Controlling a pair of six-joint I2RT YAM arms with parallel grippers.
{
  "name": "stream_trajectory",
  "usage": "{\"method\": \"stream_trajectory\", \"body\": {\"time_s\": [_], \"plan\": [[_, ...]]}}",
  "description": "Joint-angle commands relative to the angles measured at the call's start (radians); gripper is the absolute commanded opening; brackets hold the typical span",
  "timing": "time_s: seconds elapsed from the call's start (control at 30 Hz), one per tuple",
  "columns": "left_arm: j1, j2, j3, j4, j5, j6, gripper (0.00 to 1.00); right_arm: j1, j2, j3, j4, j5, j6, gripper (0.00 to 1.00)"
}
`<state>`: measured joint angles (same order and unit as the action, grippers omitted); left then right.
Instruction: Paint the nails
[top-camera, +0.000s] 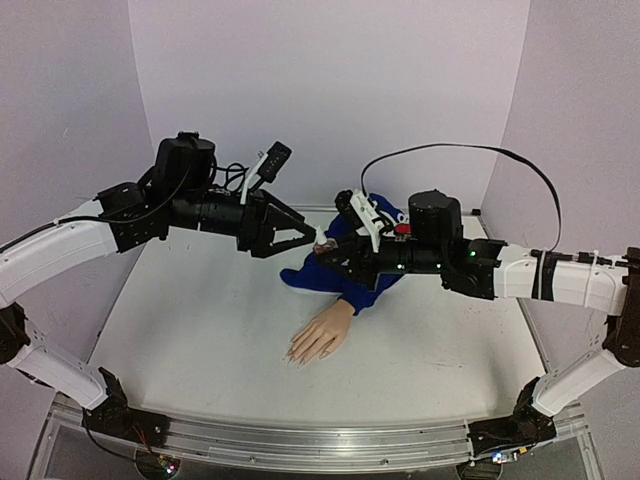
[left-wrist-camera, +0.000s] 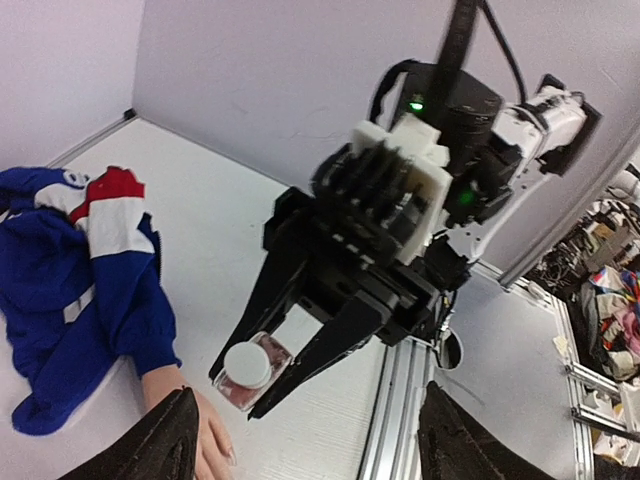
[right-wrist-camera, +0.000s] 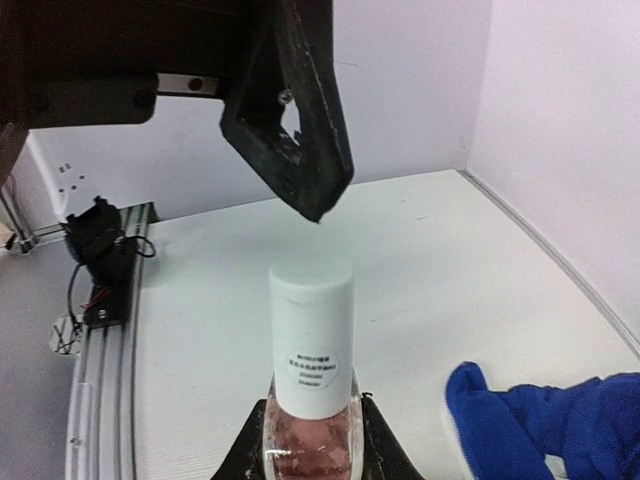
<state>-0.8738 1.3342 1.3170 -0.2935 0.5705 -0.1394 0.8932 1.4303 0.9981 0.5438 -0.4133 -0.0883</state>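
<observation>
— Now, nearest the bases, the nails (top-camera: 298, 356) are found on the table, the mannequin hand (top-camera: 322, 335) laid pointing near-left, below both grippers.

— Above it, the polish bottle (right-wrist-camera: 311, 400) is pinched by the right gripper (right-wrist-camera: 310, 445). The left gripper (top-camera: 312, 238) is spread before the cap (right-wrist-camera: 311, 300). Beyond, the blue sleeve (top-camera: 350, 292) is bunched; no obstruction is seen.

**What sits where on my rig**

My left tool (top-camera: 310, 240) faces my right tool (left-wrist-camera: 245, 388) from the left, both raised above the surface (top-camera: 200, 320). The bottle (right-wrist-camera: 310, 370) sits in the right tool, its cap pointing at the left tool, just beside it and apart. Below them lies the sleeve (top-camera: 345, 282). In front of it is the mannequin hand (top-camera: 322, 335), with the nails (top-camera: 298, 354) toward the near edge.
</observation>
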Motion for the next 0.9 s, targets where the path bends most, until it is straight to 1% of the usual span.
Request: {"method": "stream_trajectory", "body": {"time_s": [0.0, 0.2, 0.27, 0.33, 0.4, 0.5, 0.63, 0.87], "plan": [[0.007, 0.063, 0.115, -0.148, -0.133, -0.035, 0.72, 0.017, -0.010, 0.009, 0.040, 0.181, -0.037, 0.00], [0.007, 0.089, 0.128, -0.151, -0.125, -0.052, 0.65, 0.049, 0.031, 0.043, -0.009, 0.255, -0.081, 0.00], [0.007, 0.103, 0.136, -0.153, -0.145, -0.068, 0.58, 0.061, 0.041, 0.051, -0.014, 0.275, -0.094, 0.00], [0.007, 0.116, 0.144, -0.156, -0.151, -0.077, 0.54, 0.068, 0.054, 0.061, -0.022, 0.288, -0.102, 0.00], [0.006, 0.132, 0.152, -0.161, -0.153, -0.082, 0.46, 0.073, 0.064, 0.070, -0.030, 0.297, -0.105, 0.00], [0.005, 0.153, 0.168, -0.181, -0.154, -0.077, 0.41, 0.081, 0.070, 0.072, -0.032, 0.313, -0.109, 0.00], [0.001, 0.171, 0.177, -0.206, -0.158, -0.066, 0.40, 0.087, 0.076, 0.074, -0.032, 0.324, -0.111, 0.00], [-0.010, 0.194, 0.192, -0.238, -0.170, -0.051, 0.33, 0.092, 0.087, 0.080, -0.033, 0.334, -0.113, 0.00]]}}
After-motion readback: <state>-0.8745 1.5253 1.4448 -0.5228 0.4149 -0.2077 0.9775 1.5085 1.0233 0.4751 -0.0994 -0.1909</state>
